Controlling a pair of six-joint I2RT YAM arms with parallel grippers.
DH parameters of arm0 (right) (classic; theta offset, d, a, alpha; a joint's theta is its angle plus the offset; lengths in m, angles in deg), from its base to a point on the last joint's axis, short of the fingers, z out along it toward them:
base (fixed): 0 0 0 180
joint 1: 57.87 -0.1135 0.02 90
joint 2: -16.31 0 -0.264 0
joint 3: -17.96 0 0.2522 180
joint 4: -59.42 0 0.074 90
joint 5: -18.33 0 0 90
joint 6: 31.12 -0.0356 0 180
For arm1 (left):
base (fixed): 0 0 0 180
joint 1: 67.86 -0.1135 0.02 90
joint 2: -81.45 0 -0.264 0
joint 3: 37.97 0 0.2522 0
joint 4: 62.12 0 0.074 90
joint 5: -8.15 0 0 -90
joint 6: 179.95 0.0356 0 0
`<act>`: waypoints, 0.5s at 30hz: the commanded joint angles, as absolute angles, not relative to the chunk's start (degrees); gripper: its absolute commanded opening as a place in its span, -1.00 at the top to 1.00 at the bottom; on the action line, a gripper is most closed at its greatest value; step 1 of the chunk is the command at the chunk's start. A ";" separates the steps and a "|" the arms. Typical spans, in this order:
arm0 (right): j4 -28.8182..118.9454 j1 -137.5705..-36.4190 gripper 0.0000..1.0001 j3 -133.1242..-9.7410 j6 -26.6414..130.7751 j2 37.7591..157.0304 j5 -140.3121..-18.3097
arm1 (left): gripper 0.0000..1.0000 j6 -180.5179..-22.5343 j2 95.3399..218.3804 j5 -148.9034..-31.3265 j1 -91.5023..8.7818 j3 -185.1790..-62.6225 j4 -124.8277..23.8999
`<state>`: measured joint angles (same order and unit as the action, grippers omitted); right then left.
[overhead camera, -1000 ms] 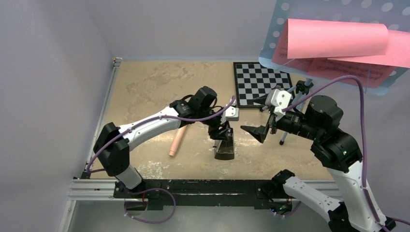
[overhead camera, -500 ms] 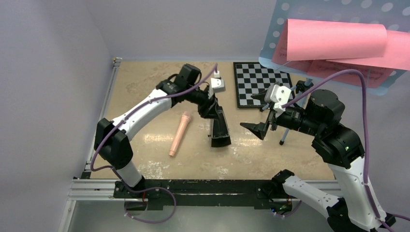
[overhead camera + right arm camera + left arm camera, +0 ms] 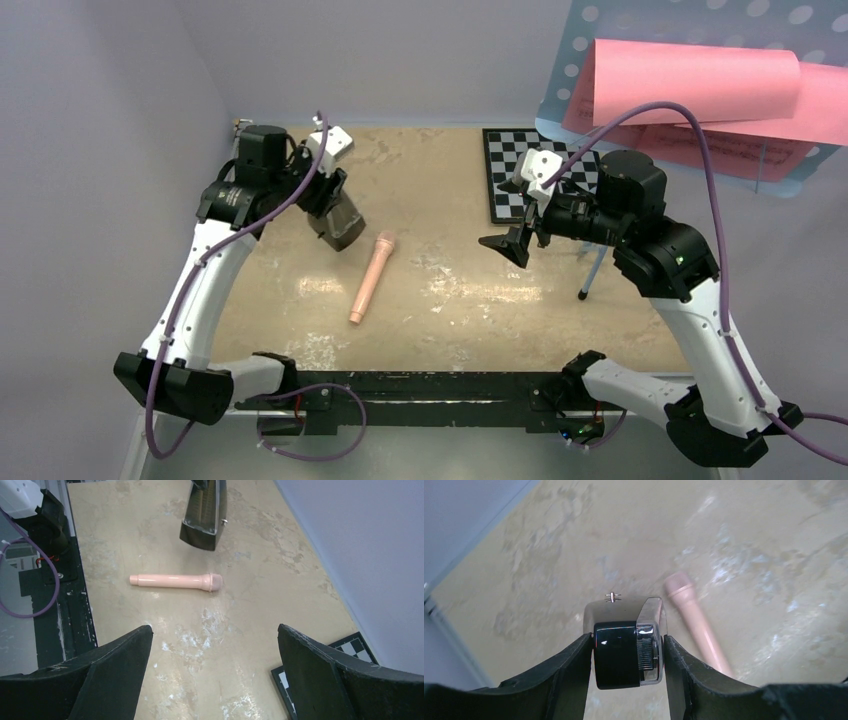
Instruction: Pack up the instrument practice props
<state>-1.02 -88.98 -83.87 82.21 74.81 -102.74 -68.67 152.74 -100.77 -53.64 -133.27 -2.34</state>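
Metronome (image 3: 624, 656) in left pincer (image 3: 626, 641) (tilted), microphone (image 3: 368, 278) lying nearby

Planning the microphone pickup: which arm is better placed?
Right, likely: the right tool is open and empty, microphone in its wrist view; the left tool is shut on the metronome.
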 commanded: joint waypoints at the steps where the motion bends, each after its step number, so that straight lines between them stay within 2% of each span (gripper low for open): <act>1: -0.48 -89.05 -0.97 -86.41 81.69 74.74 -103.60 | 1.00 -64.47 150.45 -88.79 -59.89 -132.20 -1.70; 10: -0.07 -89.07 -0.97 -84.77 80.37 74.65 -103.32 | 1.00 -67.31 149.21 -84.53 -66.39 -130.34 -2.40; 15: -0.10 -89.07 -0.97 -83.76 80.97 74.36 -103.49 | 1.00 -66.01 148.52 -98.17 -73.43 -128.68 -2.23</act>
